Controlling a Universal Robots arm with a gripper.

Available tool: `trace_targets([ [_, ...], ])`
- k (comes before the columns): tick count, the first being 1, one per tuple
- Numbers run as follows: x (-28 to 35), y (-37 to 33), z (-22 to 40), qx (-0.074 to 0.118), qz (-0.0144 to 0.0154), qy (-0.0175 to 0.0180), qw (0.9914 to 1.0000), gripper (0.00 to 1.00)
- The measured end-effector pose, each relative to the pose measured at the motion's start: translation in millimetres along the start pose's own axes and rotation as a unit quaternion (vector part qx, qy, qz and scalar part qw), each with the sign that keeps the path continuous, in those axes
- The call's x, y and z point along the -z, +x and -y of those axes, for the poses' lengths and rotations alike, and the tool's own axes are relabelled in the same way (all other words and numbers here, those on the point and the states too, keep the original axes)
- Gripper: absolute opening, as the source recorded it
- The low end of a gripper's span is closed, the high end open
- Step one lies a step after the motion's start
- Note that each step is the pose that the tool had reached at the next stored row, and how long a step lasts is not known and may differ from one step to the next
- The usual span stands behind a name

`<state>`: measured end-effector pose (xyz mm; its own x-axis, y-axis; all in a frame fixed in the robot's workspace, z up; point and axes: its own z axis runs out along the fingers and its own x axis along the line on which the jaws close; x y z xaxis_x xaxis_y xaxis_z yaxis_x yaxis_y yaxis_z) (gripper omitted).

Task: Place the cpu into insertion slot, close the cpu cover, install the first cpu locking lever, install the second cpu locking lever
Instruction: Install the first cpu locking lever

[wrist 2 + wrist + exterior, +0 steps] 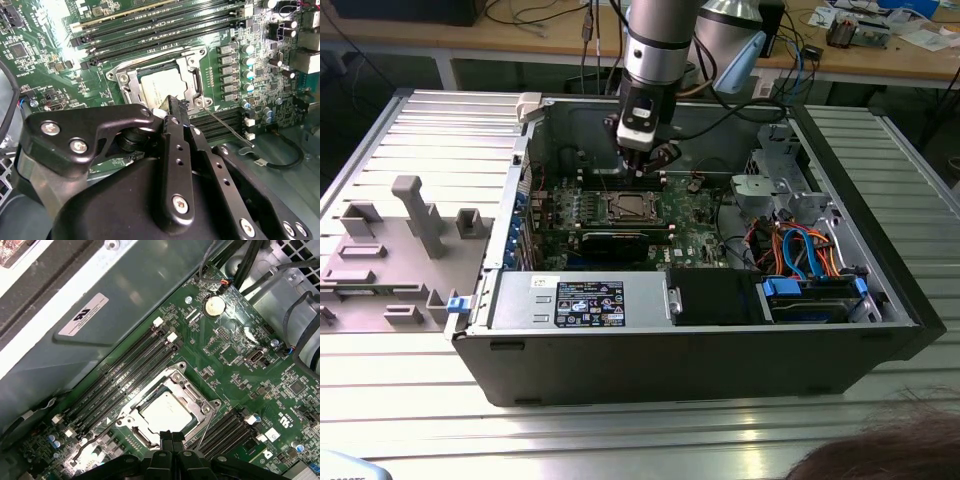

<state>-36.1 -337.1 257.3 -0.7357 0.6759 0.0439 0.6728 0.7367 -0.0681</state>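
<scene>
In the exterior view, a person's dark hair (880,450) is showing at the near edge, in front of the ribbed aluminium table (620,440). On the table the open black computer case (670,365) is lying on its side. A grey plastic fixture tray (390,250) is sitting beside it on the exterior view's left.

Inside the case, the grey power supply box (580,300) is lying along the near wall. Orange and blue cables (800,250) are bunching toward the exterior view's right, and the green circuit board (695,235) is lying farther back.

Both wrist views are giving the detail. The cpu (159,82) (165,412), a flat square chip with a silvery top, is sitting in the insertion slot (150,68). The cpu cover (192,75) (192,390), a thin silvery frame, is lying flat around it. A thin wire locking lever (225,125) (92,437) is sticking out loose from one corner of the socket, across the long black memory slots (125,375). The first wrist view is also showing a round silver coin cell (215,305) toward the case's far wall.

The black two-fingered gripper (642,165) (172,102) (168,437) is hanging over the socket's edge. Its fingers are pressed together and gripping nothing. I cannot tell whether the tips are touching the cover.
</scene>
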Motion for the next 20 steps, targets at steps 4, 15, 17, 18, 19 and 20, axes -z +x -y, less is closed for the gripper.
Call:
trace_targets([
  [4, 0.0, 0.0, 0.0, 0.009, 0.0006, 0.0004, 0.99996, 0.11],
  [15, 0.0, 0.0, 0.0, 0.031, 0.0022, 0.0014, 0.99950, 0.11],
  [17, 0.0, 0.0, 0.0, 0.034, 0.0024, 0.0015, 0.99941, 0.11],
  [18, 0.0, 0.0, 0.0, 0.036, 0.0025, 0.0016, 0.99934, 0.11],
  [19, 0.0, 0.0, 0.0, 0.037, 0.0026, 0.0017, 0.99929, 0.11],
  [20, 0.0, 0.0, 0.0, 0.039, 0.0027, 0.0017, 0.99923, 0.11],
])
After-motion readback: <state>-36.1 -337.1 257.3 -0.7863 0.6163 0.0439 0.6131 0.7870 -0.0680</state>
